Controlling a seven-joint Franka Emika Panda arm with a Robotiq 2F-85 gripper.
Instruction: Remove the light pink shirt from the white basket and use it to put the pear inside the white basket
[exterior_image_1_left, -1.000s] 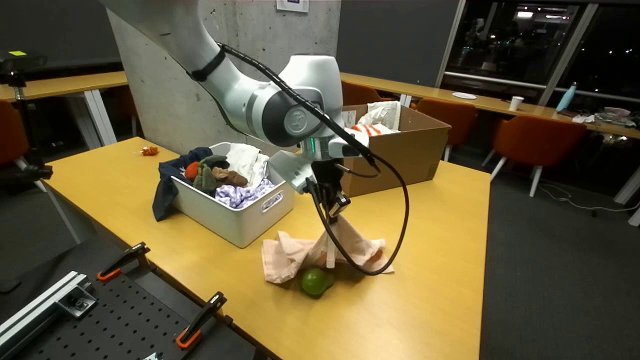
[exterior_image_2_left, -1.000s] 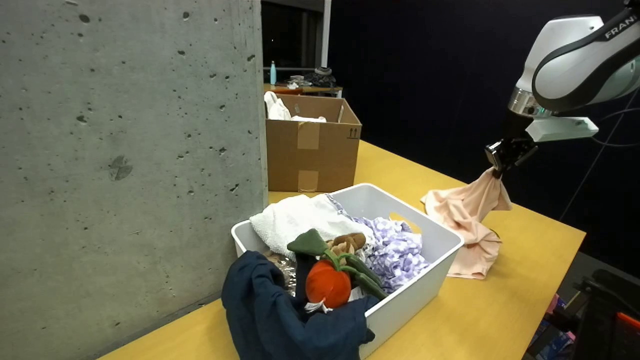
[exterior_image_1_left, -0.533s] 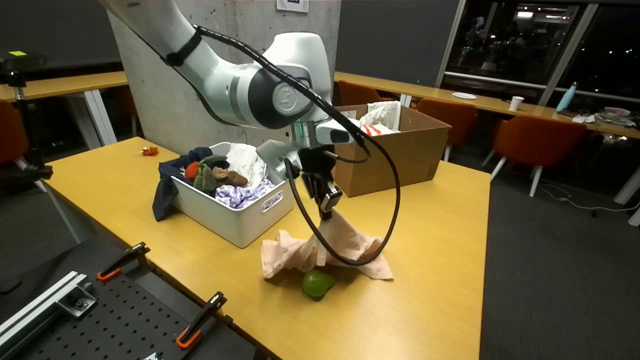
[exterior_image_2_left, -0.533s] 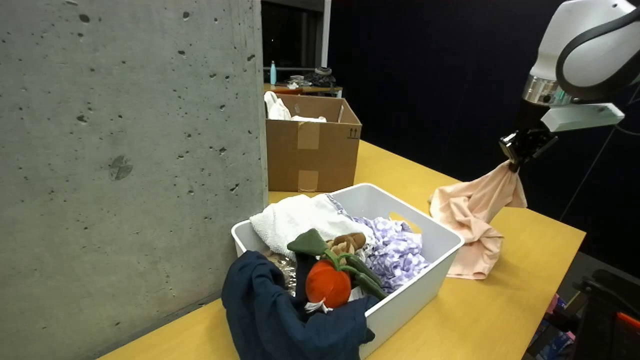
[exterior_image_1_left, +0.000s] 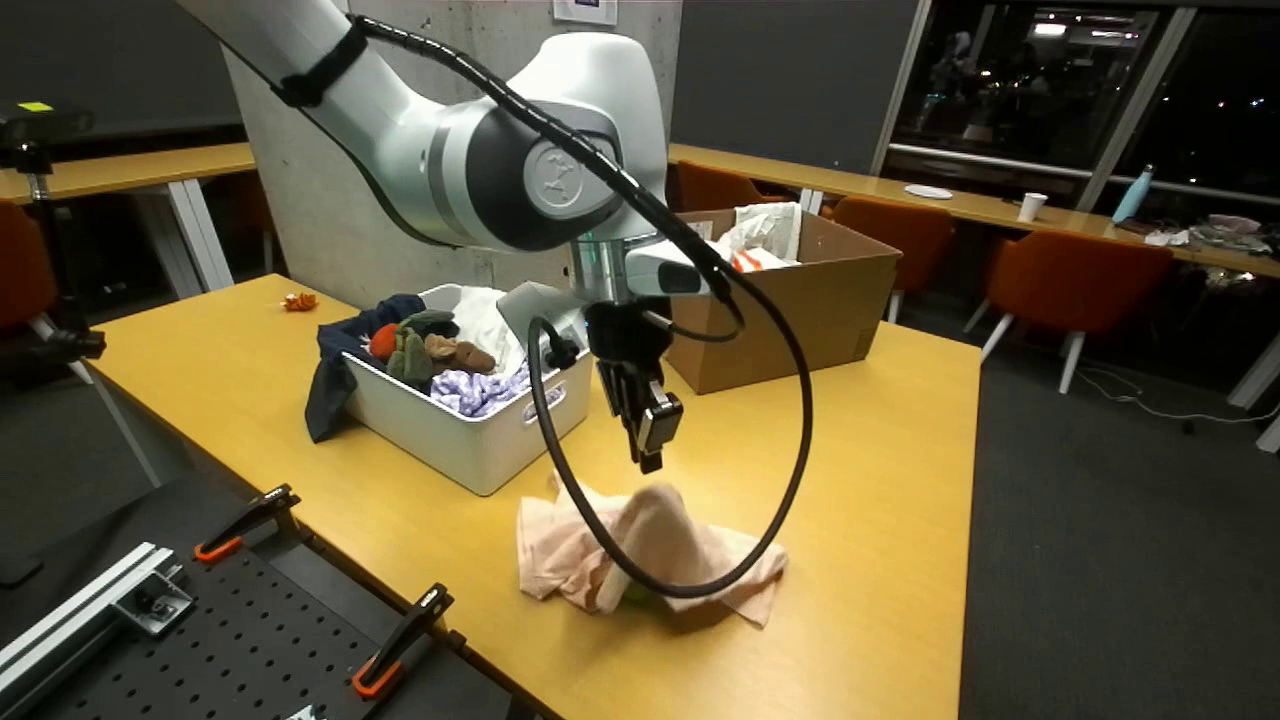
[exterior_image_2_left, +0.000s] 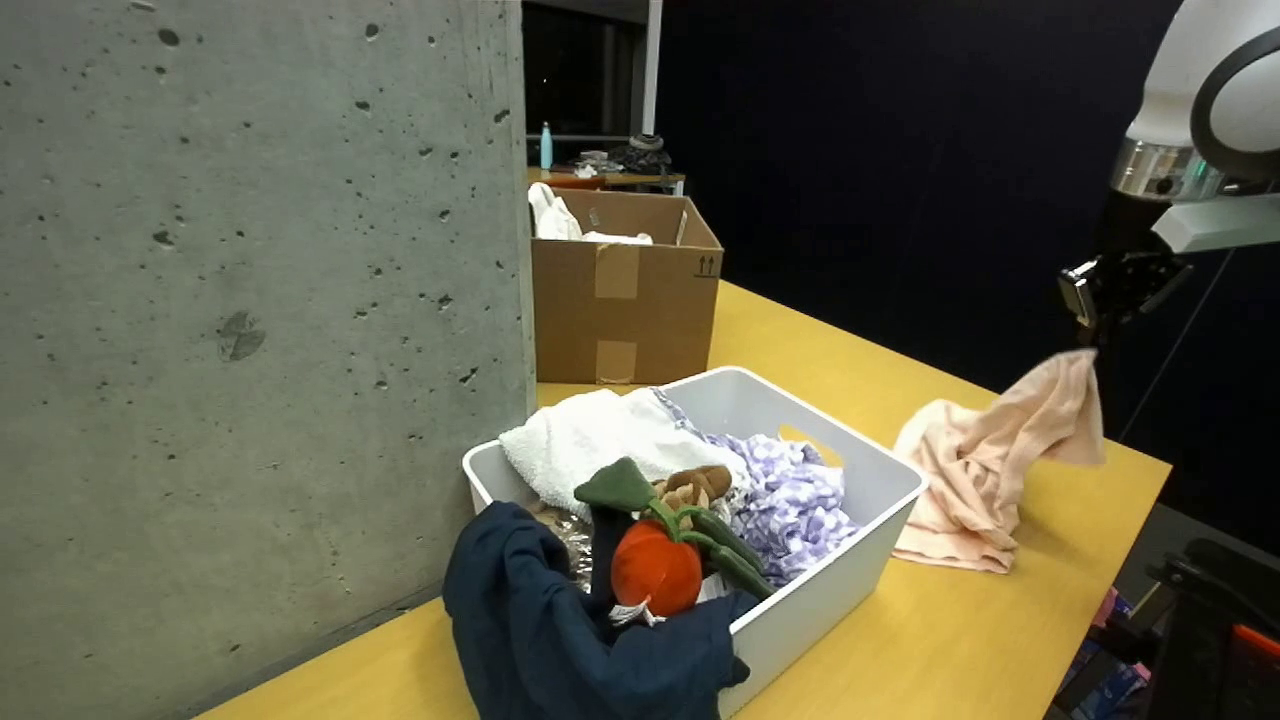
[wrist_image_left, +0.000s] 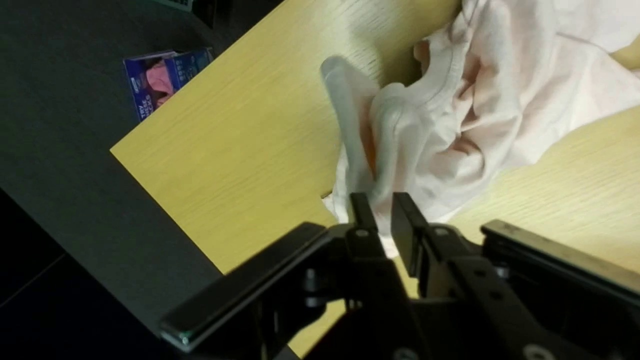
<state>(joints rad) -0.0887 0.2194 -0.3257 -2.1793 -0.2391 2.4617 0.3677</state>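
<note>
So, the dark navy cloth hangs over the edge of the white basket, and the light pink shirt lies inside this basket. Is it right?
Only the second part is wrong: the light pink shirt is outside the white basket, bunched on the table, as both exterior views show. The dark navy cloth does hang over the basket's edge.
</note>
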